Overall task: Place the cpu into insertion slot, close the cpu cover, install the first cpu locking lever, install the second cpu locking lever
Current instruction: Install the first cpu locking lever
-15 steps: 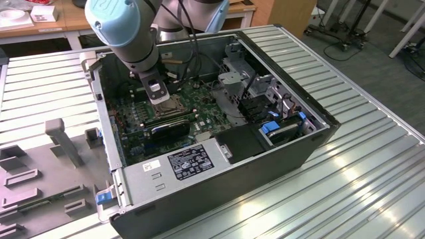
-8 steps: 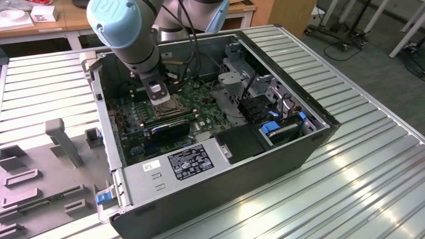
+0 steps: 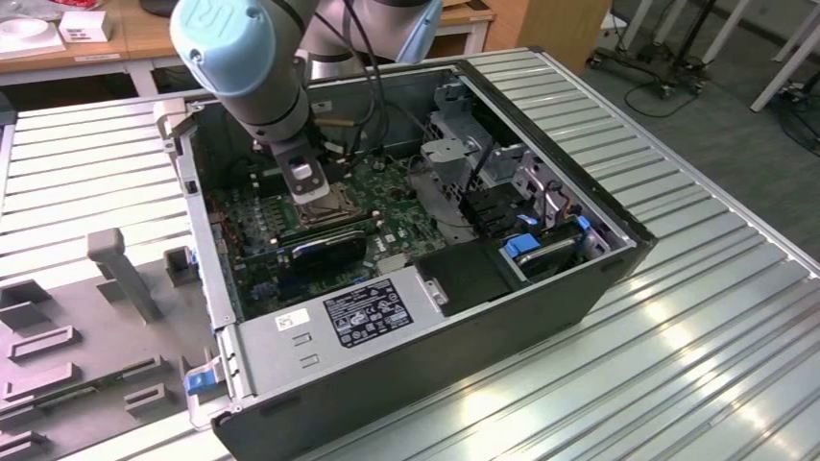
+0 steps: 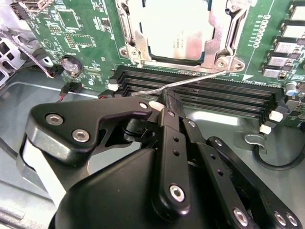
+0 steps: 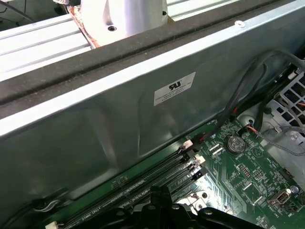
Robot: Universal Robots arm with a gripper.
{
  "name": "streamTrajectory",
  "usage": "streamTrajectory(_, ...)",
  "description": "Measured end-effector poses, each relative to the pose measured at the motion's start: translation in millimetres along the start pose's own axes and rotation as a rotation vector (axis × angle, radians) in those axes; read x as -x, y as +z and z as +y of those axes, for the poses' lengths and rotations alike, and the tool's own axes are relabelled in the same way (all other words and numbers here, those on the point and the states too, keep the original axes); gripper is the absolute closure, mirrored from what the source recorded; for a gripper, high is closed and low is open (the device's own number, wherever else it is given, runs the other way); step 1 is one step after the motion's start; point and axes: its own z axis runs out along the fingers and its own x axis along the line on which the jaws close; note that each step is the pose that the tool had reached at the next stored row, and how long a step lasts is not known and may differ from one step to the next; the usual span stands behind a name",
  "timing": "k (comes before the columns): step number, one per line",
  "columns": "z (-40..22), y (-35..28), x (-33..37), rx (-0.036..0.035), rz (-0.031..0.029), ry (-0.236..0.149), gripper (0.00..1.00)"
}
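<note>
Black claw [image 4: 164, 102] is shut beside thin wire locking lever [image 4: 190, 82].

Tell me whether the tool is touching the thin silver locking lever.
Touching. In the second wrist view the tool is closed beside the end of the locking lever, below the cpu cover.

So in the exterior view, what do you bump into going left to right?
Grey foam tray → robot gripper over the chip socket → blue drive handle → ribbed metal table.
</note>
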Motion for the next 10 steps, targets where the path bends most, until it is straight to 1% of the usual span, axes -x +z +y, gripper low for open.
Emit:
streamTrajectory(5, -0.5, 1.9, 0.8, -0.0001, 0.0002, 0.000, 0.89)
streamTrajectory(10, 1.6, 4.8, 5.7, -0.0006, 0.0008, 0.000, 0.89)
